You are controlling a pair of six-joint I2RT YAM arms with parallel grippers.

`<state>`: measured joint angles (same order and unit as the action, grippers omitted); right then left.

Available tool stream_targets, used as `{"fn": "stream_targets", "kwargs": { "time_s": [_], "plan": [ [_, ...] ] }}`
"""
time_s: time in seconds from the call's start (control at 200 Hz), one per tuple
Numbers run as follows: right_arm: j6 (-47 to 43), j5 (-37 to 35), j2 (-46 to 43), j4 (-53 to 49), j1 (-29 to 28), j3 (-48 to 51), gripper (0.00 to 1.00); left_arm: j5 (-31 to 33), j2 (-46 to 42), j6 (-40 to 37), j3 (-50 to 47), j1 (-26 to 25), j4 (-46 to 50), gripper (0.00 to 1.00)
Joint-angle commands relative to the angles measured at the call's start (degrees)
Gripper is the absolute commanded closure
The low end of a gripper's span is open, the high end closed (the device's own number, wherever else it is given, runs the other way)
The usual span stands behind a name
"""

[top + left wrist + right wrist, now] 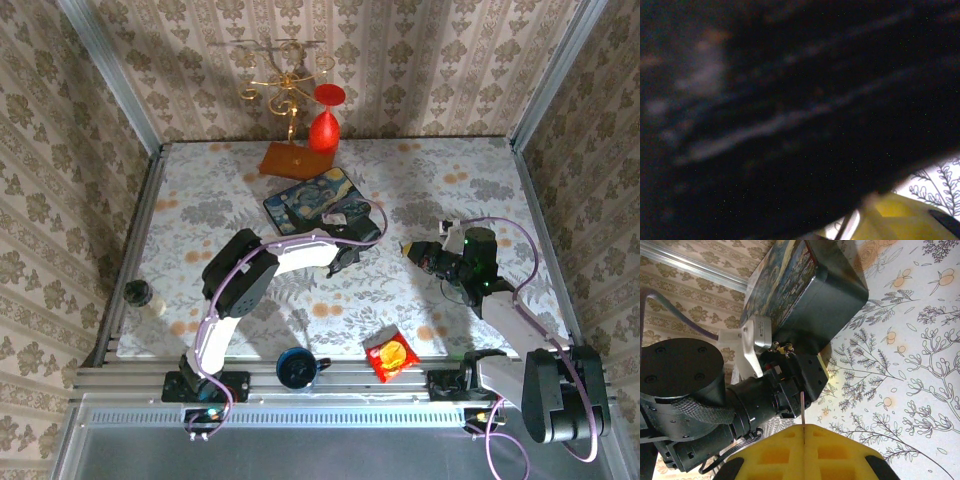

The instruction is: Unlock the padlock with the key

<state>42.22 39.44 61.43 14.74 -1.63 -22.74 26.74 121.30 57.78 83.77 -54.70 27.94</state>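
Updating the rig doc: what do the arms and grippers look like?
Both arms have white and black links: left arm, right arm. A lilac cable runs along each. The right gripper has moulded yellow fingers, and a green light glows on its wrist.

Left arm (300, 252) extends forward and rightward from its base, elbow bent. Left gripper (356, 236) held low; jaws half open, closing. Right arm (515, 320) reaches leftward. Right gripper (410, 249) lies level, jaws pressed together on the key (803, 407).
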Motion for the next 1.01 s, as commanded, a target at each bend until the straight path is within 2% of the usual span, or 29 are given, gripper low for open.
{"fn": "stream_targets", "kwargs": {
  "time_s": [0.0,0.075,0.1,0.16,0.27,0.32,0.45,0.54,0.675,0.83,1.0],
  "plan": [
    [0.59,0.56,-0.87,-0.5,0.31,0.95,1.0,-2.05,-0.21,0.38,0.37,0.14,-0.7,0.58],
    [0.67,0.55,-0.87,-0.42,0.31,1.03,1.0,-2.72,-0.65,1.04,0.0,0.16,-0.87,0.59],
    [0.67,0.57,-0.87,-0.45,0.31,1.03,1.0,-3.06,-0.83,1.33,-0.09,0.24,-0.86,0.63],
    [0.52,0.49,-0.79,-0.84,0.23,1.2,1.0,-4.01,-1.37,2.47,-0.34,0.29,-0.57,0.65],
    [0.06,-0.59,-0.7,-1.17,-0.28,2.19,1.0,-8.06,-2.63,4.95,-0.79,0.75,-0.45,0.68],
    [0.21,-1.32,-0.54,-0.36,-0.84,3.1,1.0,-10.27,-3.14,6.3,-0.9,1.14,-0.37,0.76],
    [0.94,-4.25,0.27,2.81,-3.67,5.22,1.0,-16.86,-4.6,9.45,-1.53,1.94,-1.59,0.8],
    [1.0,-6.37,2.38,4.89,-6.5,5.41,1.0,-19.23,-6.0,10.69,-1.79,2.31,-2.27,0.8],
    [2.67,-7.42,8.29,12.64,-10.13,5.59,1.0,-21.19,-7.47,14.36,-0.23,3.33,2.15,0.9],
    [3.14,-9.9,14.85,20.57,-13.72,5.04,1.0,-27.53,-7.92,19.21,0.34,4.56,2.85,0.91],
    [2.89,-11.76,21.54,30.57,-16.4,5.73,1.0,-29.86,-9.0,24.43,-0.08,5.03,2.04,0.98]
  ]
}}
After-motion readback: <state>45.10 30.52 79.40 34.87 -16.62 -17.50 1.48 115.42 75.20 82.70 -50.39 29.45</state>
